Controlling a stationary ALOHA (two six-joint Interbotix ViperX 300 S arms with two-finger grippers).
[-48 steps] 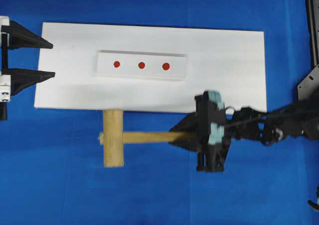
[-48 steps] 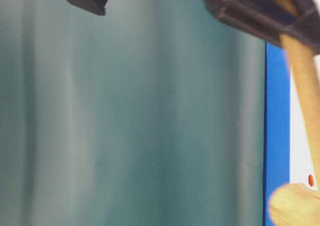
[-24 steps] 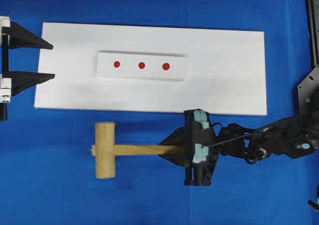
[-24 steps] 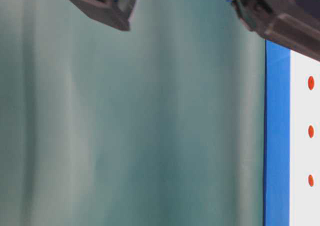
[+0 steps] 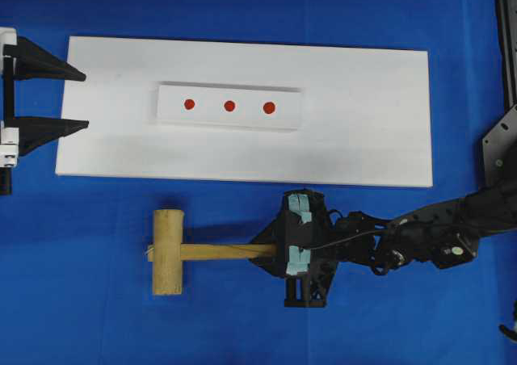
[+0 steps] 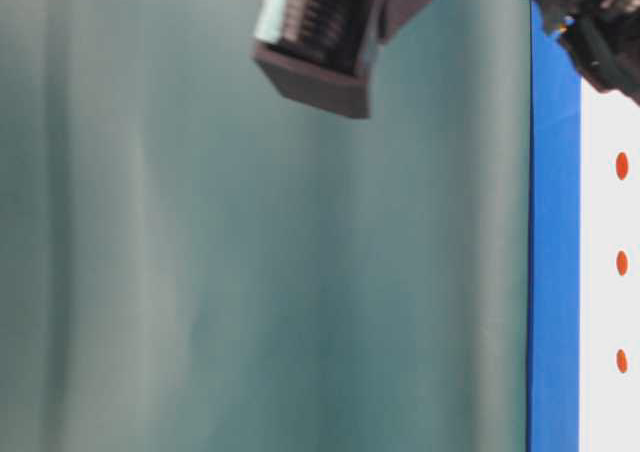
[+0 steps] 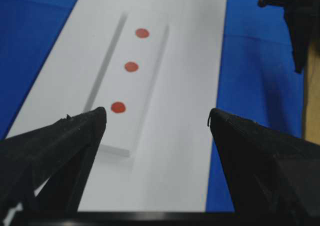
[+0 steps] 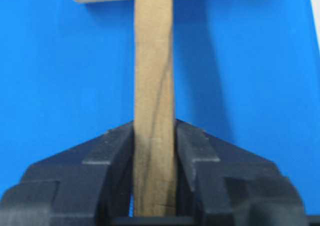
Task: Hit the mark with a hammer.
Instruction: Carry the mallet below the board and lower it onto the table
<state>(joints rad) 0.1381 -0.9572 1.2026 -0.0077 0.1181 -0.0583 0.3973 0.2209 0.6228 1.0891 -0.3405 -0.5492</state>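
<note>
The hammer (image 5: 167, 252), a light wooden mallet, is over the blue cloth in front of the white board (image 5: 363, 123). Its head points left and its flat handle (image 8: 154, 76) runs into my right gripper (image 5: 271, 252). In the right wrist view that gripper (image 8: 154, 128) is shut on the handle's end, both jaws pressed against the wood. Three red marks (image 5: 229, 106) sit in a row on a raised white strip (image 5: 287, 111); the left wrist view shows them too (image 7: 131, 66). At the board's left edge my left gripper (image 5: 85, 98) is open and empty (image 7: 156, 117).
Blue cloth (image 5: 97, 316) covers the table around the board. The right arm (image 5: 420, 236) stretches in from the right edge. A black frame (image 5: 505, 50) stands at the far right. The table-level view is mostly a grey-green blur, with the marks (image 6: 622, 263) at its right edge.
My right gripper has carried the hammer left and toward the front; its head, which touched the board's front edge, now lies clear of the board. The left gripper has not moved.
</note>
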